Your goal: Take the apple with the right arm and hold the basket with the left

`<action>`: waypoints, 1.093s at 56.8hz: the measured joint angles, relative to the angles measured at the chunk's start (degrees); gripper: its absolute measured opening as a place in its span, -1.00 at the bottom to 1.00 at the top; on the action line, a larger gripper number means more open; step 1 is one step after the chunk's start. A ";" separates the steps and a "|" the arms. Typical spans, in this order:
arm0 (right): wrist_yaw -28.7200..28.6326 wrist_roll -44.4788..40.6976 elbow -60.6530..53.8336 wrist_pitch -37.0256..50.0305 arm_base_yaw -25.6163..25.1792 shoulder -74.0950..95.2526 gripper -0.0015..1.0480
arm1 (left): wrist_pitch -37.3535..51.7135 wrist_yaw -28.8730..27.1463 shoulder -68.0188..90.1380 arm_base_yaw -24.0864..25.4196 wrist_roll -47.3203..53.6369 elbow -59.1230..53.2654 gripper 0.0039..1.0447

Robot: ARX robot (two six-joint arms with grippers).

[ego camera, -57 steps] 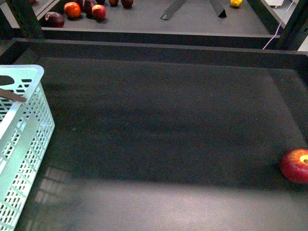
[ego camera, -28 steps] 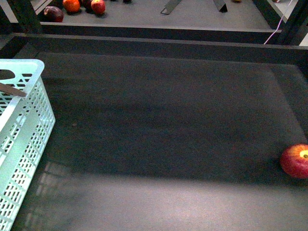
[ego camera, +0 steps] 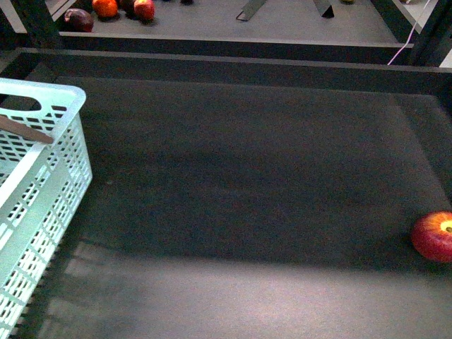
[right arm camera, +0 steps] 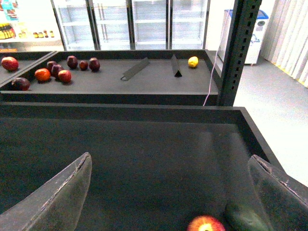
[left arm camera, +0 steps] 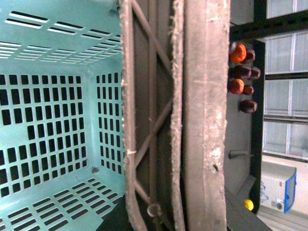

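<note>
Apple (ego camera: 434,236) sits on the near right of the dark table (ego camera: 233,183), close to its right wall. The basket (ego camera: 53,176) is over on the near left, so the two are well apart.

The right gripper (right arm camera: 166,192) has its fingers (right arm camera: 53,197) spread wide with nothing between them. In its wrist view the apple shows ahead of the gap but off centre, closer to one finger than the other. So it looks like the approach, with no grab yet.

The left wrist camera stares into the basket, with the gripper's own brown fingers (left arm camera: 204,120) filling the middle of the shot. The left gripper's fingers show close up, but nobody can tell from this whether they're clamped on the handle or not.

What could go wrong, as a guess:
- The apple is round and loose. If the nearer finger touches first, it probably rolls off toward the wall or the near edge.
- That right wall may crowd the outer finger on the way down.
- The handles swing, so a grip there may let the basket tip or slide.
- The reddish fruit (ego camera: 106,7) on the far shelf could be mistaken for the target.
</note>
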 joint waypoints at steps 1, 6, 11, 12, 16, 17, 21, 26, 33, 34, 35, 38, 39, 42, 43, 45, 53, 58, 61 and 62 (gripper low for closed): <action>0.00 0.00 0.00 0.00 0.00 0.00 0.83 | -1.01 0.15 -1.33 -0.59 -0.13 0.00 -0.70; 0.02 0.00 0.00 0.00 0.00 0.00 0.83 | -4.98 0.15 -5.66 -3.69 -0.04 0.44 -0.70; 0.02 0.00 0.00 0.00 0.00 0.00 0.83 | -7.43 0.15 -8.92 -7.23 0.02 1.55 -0.70; 0.02 0.00 0.00 0.00 0.00 0.00 0.83 | -8.15 0.15 -9.62 -8.35 0.04 2.10 -0.70; 0.00 0.00 0.00 0.00 0.00 0.00 0.83 | -9.97 0.13 -11.28 -11.82 0.00 3.93 -0.70; 0.00 0.00 0.00 0.00 0.00 0.00 0.83 | -10.19 0.13 -11.50 -12.37 0.00 4.20 -0.70; 0.02 0.00 0.00 0.00 0.00 0.00 0.83 | -11.34 -0.28 -12.26 -16.24 -0.35 6.14 -0.70; 0.02 0.00 0.00 0.00 0.00 0.00 0.83 | -12.39 -1.16 -12.35 -20.72 -0.87 8.20 -0.70; 0.00 0.00 0.00 0.00 0.00 0.00 0.83 | -13.64 -2.19 -12.17 -27.21 -1.73 11.50 -0.71; 0.00 0.00 0.00 0.00 0.00 0.00 0.83 | -13.88 -2.38 -11.93 -28.76 -1.75 12.44 -0.71; 0.00 0.00 0.00 0.00 0.00 0.00 0.83 | -14.05 -2.51 -11.74 -29.70 -1.75 13.03 -0.71; 0.02 0.00 0.00 0.00 0.00 0.00 0.83 | -14.64 -3.30 -10.84 -32.98 -1.70 14.95 -0.71; 0.02 0.00 0.00 0.00 0.00 0.00 0.83 | -14.84 -3.50 -10.49 -33.90 -1.62 15.43 -0.71; 0.02 0.00 0.00 0.00 0.00 0.00 0.83 | -16.24 -3.98 -9.09 -36.89 -0.94 16.98 -0.71; 0.02 0.00 0.00 0.00 0.00 0.00 0.83 | -16.46 -4.02 -8.68 -37.68 -0.68 17.29 -0.71; 0.02 0.00 0.00 0.00 0.00 0.00 0.83 | -17.00 -3.96 -7.80 -39.54 -0.13 17.92 -0.71; 0.02 0.00 0.00 0.00 0.00 0.00 0.83 | -17.31 -2.36 -6.43 -43.85 0.98 19.06 -0.71; 0.02 0.00 0.00 0.00 0.00 0.00 0.83 | -17.66 -1.60 -6.01 -45.46 2.29 19.93 -0.71; 0.02 0.00 0.00 0.00 0.00 0.00 0.83 | -18.53 -1.57 -5.88 -46.01 3.43 20.55 -0.71; 0.00 0.00 0.00 0.00 0.00 0.00 0.83 | -18.73 -1.55 -5.86 -46.18 3.85 20.68 -0.71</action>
